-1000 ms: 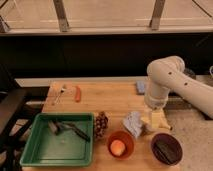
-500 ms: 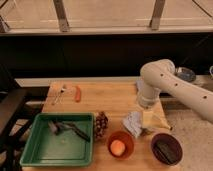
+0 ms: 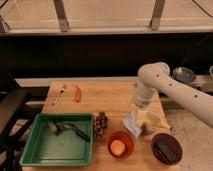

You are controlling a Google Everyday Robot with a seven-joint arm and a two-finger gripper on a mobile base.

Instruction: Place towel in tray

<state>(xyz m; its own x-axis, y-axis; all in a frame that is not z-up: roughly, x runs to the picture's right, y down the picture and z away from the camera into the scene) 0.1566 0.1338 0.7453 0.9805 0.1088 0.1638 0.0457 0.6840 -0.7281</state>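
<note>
While its smooth white arm [image 3: 170, 87] bends down from the right over the pale wood-grain counter [image 3: 110, 102], the robot's gripper [image 3: 142, 111] hangs near the counter's right edge, directly above the towel [image 3: 131, 123], fingers spread wide. Whether they touch the cloth can't be told.

The towel, a small pale blue-grey soft cloth, lies crumpled on the counter toward the front right, well apart from the tray. A pale yellow, angular item [image 3: 154, 120] sits just beside it on the right, apparently touching.

The tray [image 3: 57, 150], shallow rect. green plastic w/ a raised rim, fills the front-left corner of the counter. Inside, toward its back, lies a dark long-handled utensil [image 3: 70, 129] w/ a greyish end. A brown, scaly, cone-shaped object [image 3: 101, 125] stands just beside the tray's right rim.

At the front edge, a round orange bowl [image 3: 120, 145] holds a round orange-yellow ball [image 3: 117, 146]. A dark maroon bowl [image 3: 166, 148], round & glossy, w/ something dark inside, sits at the front-right corner.

Near the back-left corner lie a short orange stick-shaped item [image 3: 77, 93] & a silvery fork [image 3: 61, 92], side by side, apart.
</note>
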